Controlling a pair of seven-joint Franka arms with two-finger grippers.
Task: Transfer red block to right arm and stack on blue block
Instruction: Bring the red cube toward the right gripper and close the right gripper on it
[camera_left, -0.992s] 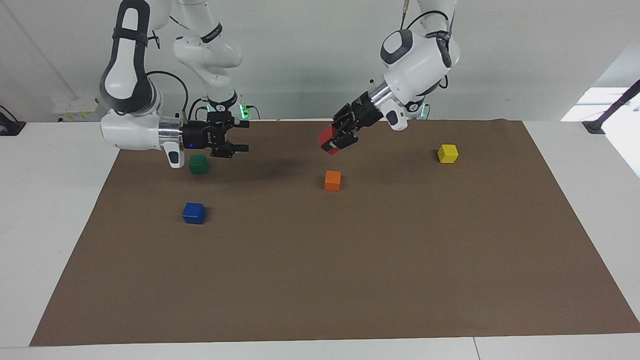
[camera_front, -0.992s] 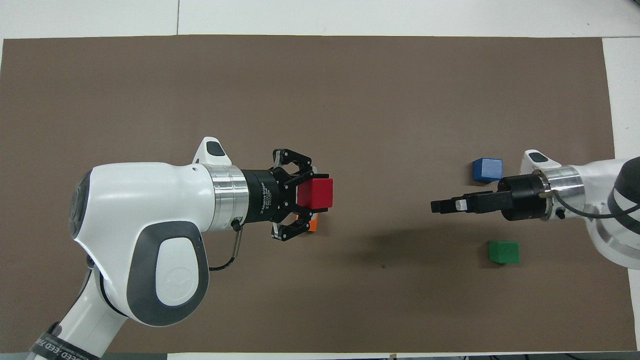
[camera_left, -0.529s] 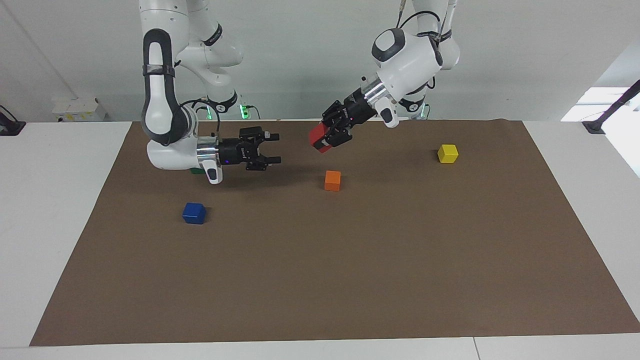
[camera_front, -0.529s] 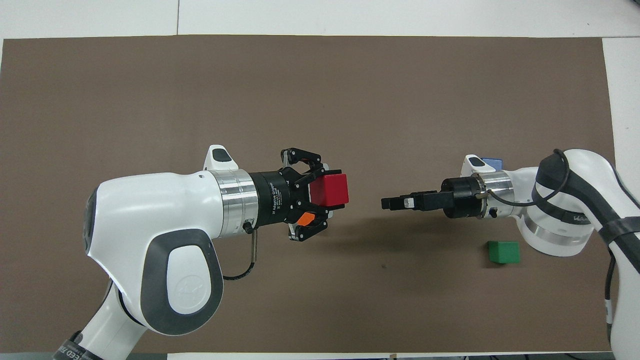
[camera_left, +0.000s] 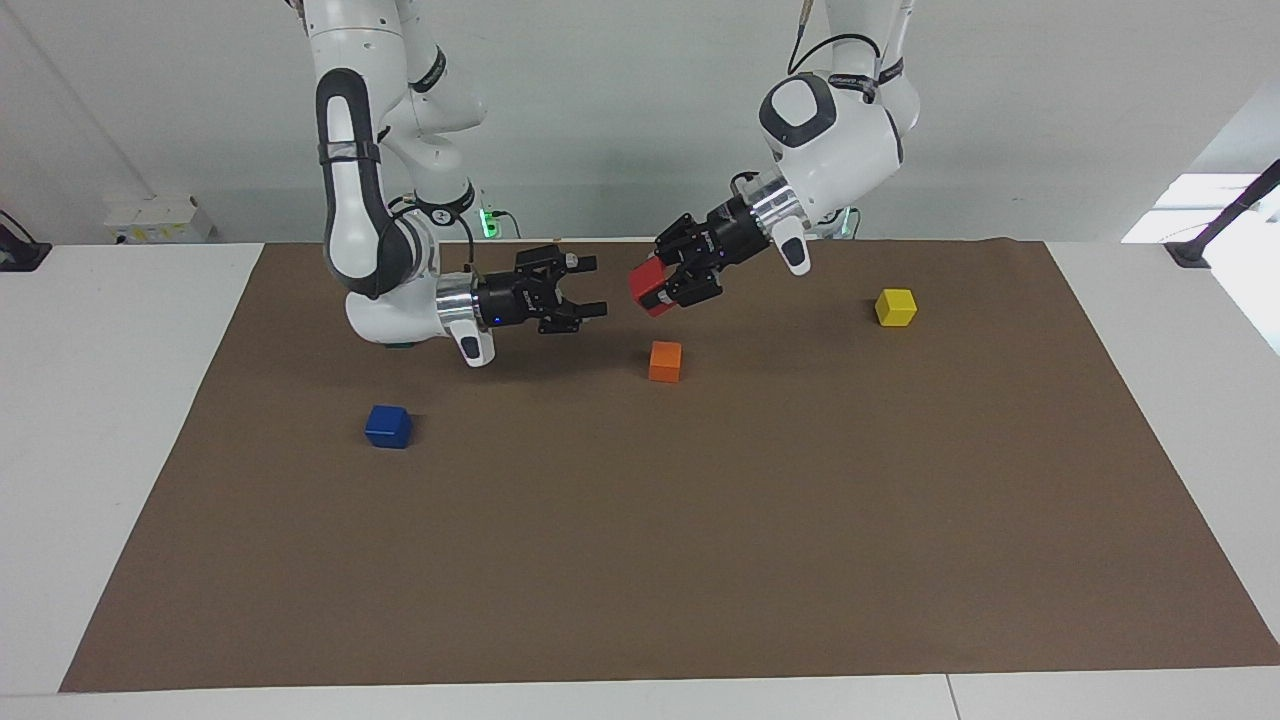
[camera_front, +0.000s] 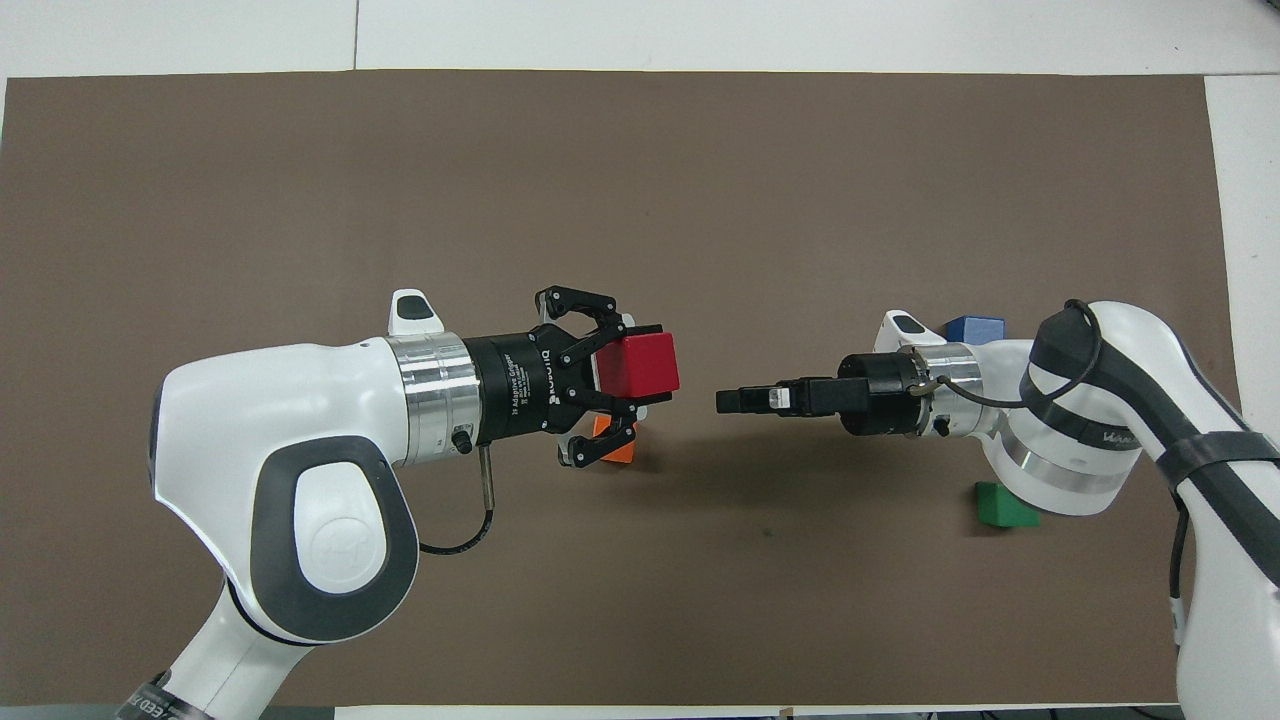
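Observation:
My left gripper (camera_left: 668, 284) is shut on the red block (camera_left: 648, 286) and holds it in the air over the mat, above the orange cube. In the overhead view the left gripper (camera_front: 628, 372) shows the red block (camera_front: 650, 362) at its tips. My right gripper (camera_left: 595, 286) is open, level with the red block and pointing at it, a small gap away. It shows edge-on in the overhead view (camera_front: 728, 400). The blue block (camera_left: 388, 426) sits on the mat toward the right arm's end and also shows in the overhead view (camera_front: 975, 328).
An orange cube (camera_left: 665, 361) lies on the brown mat (camera_left: 700, 550) under the held block. A yellow cube (camera_left: 895, 307) sits toward the left arm's end. A green cube (camera_front: 1000, 506) lies partly under the right arm.
My right gripper has moved from over the green cube toward the red block, closing most of the gap. My left gripper still holds the red block and has shifted only slightly.

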